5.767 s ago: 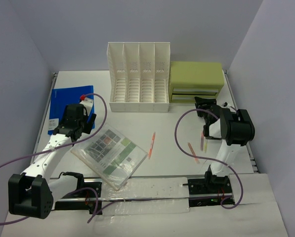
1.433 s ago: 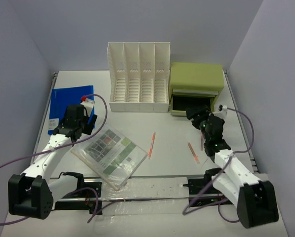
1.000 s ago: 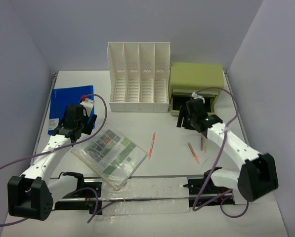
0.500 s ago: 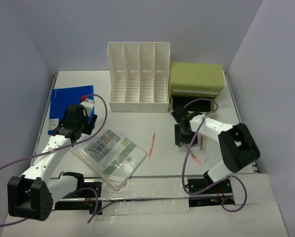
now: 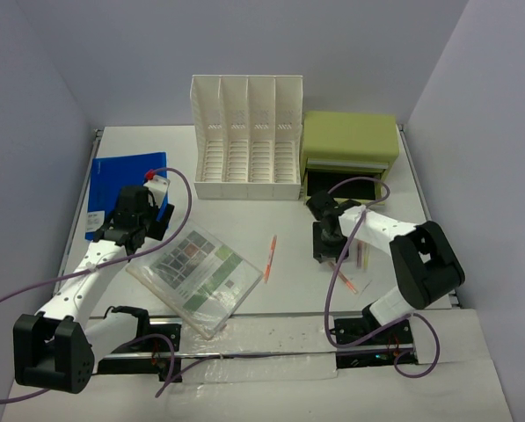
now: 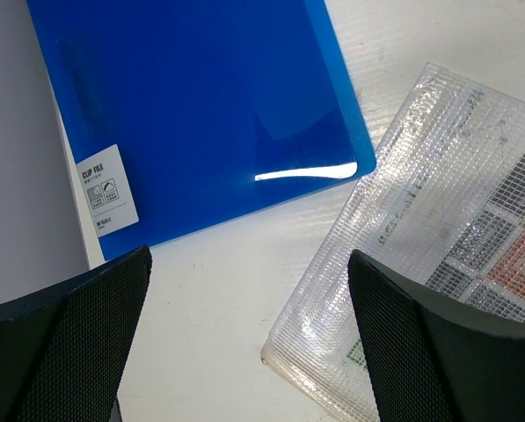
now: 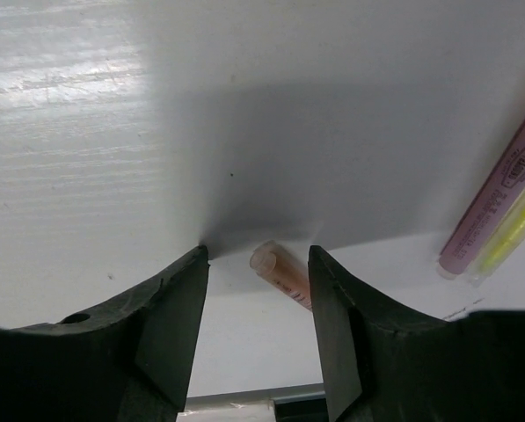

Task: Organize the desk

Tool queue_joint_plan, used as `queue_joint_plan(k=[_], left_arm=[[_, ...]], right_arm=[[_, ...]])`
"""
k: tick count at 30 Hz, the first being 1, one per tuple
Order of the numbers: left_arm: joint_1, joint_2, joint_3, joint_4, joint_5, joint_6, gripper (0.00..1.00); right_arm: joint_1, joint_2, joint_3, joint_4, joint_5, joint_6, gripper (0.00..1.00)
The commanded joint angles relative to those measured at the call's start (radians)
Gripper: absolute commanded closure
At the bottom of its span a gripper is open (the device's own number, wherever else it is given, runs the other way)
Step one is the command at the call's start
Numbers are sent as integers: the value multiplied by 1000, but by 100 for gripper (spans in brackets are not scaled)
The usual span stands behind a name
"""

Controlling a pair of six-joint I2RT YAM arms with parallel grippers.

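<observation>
Table (image 5: 236, 215), white and broad, fills the overhead view from the bottom edge to the back wall. At lower centre-left lies a clear mesh pouch (image 5: 196, 280). The left pincer (image 6: 249, 299) hangs wide open above the pouch's corner and the blue folder (image 6: 200, 114). Right of centre, the right pincer (image 7: 258, 257) stands open, jaws either side of a salmon pen (image 7: 284, 280) end, not clamping it. A pink highlighter (image 7: 499, 193) lies near. At top centre, a white file rack (image 5: 247, 141) stands beside a green drawer box (image 5: 348, 141).

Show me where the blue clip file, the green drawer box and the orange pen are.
blue clip file (image 6: 200, 105), left wrist view, middle of cover
green drawer box (image 5: 348, 134), top external view, top face
orange pen (image 5: 270, 258), top external view, mid barrel
</observation>
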Motion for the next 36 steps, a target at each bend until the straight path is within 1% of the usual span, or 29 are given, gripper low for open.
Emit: queue_joint_plan(k=[1,6,10,19,22,23,24,25,26,27,32,35,36], left_arm=[[-6,-13,20,1,19,0,1],[-8,-20,20,-1,30,1,1],[-9,-18,20,0,35,1,1],[-17,-16,22,-3,39,2,1],[-17,-15,21,-3,38,1,1],[-17,-16,21,-3,38,1,1],[-17,-15,21,-3,38,1,1],[-17,-17,20,-4,38,1,1],[-18,-18,22,-5,39,1,1],[-18,-16,23,-3,39,1,1],[-20,-13,22,-4,40,1,1],[-20,-15,21,-3,39,1,1],[-20,-15,21,-4,37,1,1]], right_arm=[[8,4,-54,-69,42,19,42],[23,49,-41,-123,51,30,41],[40,50,-28,-165,58,35,41],[46,63,-19,-185,45,27,45],[49,65,-15,-179,56,32,56],[50,67,-14,-176,57,32,63],[54,69,-13,-170,64,33,79],[64,70,-15,-154,62,30,91],[76,71,-15,-145,59,26,97],[99,68,-14,-130,58,22,100],[169,45,10,-124,54,12,100],[226,-64,60,-108,57,-2,100],[226,-104,75,-88,57,-2,100]])
